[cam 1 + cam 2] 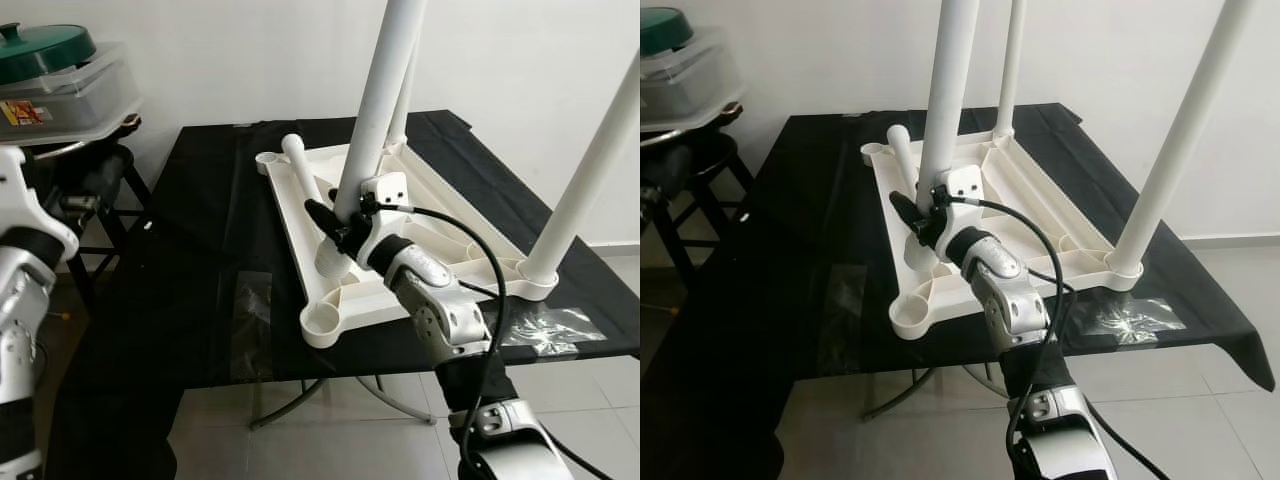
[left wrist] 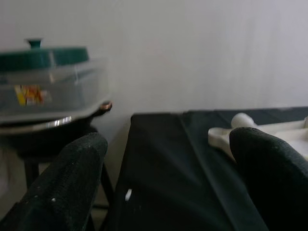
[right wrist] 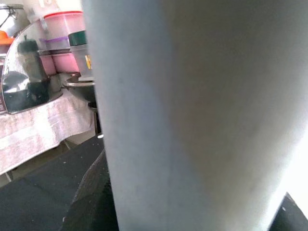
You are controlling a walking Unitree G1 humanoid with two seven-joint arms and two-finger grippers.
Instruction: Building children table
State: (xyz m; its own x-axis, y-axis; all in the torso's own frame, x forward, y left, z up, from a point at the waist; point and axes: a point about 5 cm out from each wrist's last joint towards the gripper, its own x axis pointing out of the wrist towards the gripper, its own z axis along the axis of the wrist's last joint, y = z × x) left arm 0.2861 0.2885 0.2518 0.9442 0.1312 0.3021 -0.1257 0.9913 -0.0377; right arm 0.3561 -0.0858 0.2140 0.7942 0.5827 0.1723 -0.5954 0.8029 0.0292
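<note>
1. We found a black-covered table standing against a white wall on a pale tiled floor, with a clear plastic sheet lying on the cloth just beyond the right gripper's forearm.
2. The white children's table top lay upside down on the cloth. Two legs stood upright in its corner sockets on the far side of the right gripper, and one loose leg lay flat on the top just beside that gripper.
3. The right gripper was clenched around a third upright leg low on its shaft, close above the upturned top.
4. The right wrist view showed that grasped leg as a broad white column between the dark fingers, and behind it stacked food containers and a towel-draped surface.
5. The left gripper hung off the table's edge, its fingers spread apart and holding nothing.
6. Ahead of the left gripper we saw a green-lidded container on a dark stand and the far left corner of the white top.
</note>
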